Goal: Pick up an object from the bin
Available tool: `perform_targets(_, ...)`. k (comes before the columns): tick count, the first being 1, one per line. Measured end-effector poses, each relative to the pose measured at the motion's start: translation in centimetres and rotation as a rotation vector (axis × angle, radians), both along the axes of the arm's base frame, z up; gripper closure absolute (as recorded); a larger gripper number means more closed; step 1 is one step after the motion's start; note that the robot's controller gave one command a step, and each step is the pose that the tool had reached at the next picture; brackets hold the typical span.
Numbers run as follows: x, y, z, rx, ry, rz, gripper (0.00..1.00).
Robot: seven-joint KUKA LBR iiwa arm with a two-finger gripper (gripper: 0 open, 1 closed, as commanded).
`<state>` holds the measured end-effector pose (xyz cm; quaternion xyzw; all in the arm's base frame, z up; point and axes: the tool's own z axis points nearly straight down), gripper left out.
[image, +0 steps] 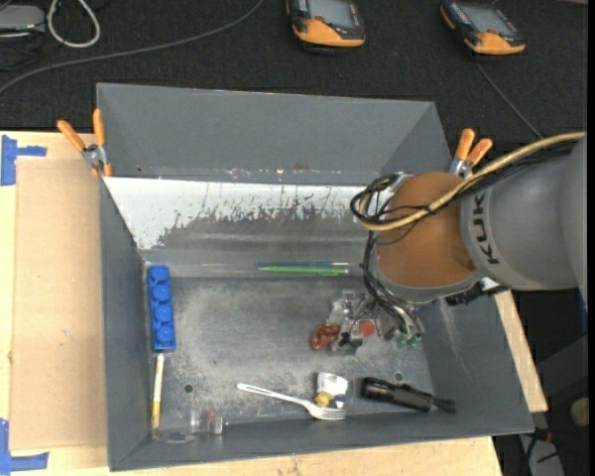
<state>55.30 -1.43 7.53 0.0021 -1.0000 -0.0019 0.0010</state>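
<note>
Where the arm [516,231] comes in from the right, its gripper [365,327] hangs low over the right half of the bin [268,137] floor, and whether it is spread or pressed together cannot be told. A small reddish-brown piece [323,338] lies just at its left tip. Nearer lie a white fork [293,401] and a black flashlight [407,395]. A blue block [161,308] sits at the left wall, a green stick [302,267] at the far side.
</note>
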Motion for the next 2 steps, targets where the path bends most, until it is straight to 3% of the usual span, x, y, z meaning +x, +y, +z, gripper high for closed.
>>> perform_targets(1,-0.4,0.0,1.6,0.000,0.013,0.000,1.00)
perform_targets(2,-0.2,0.0,5.6,0.000,0.006,0.000,1.00)
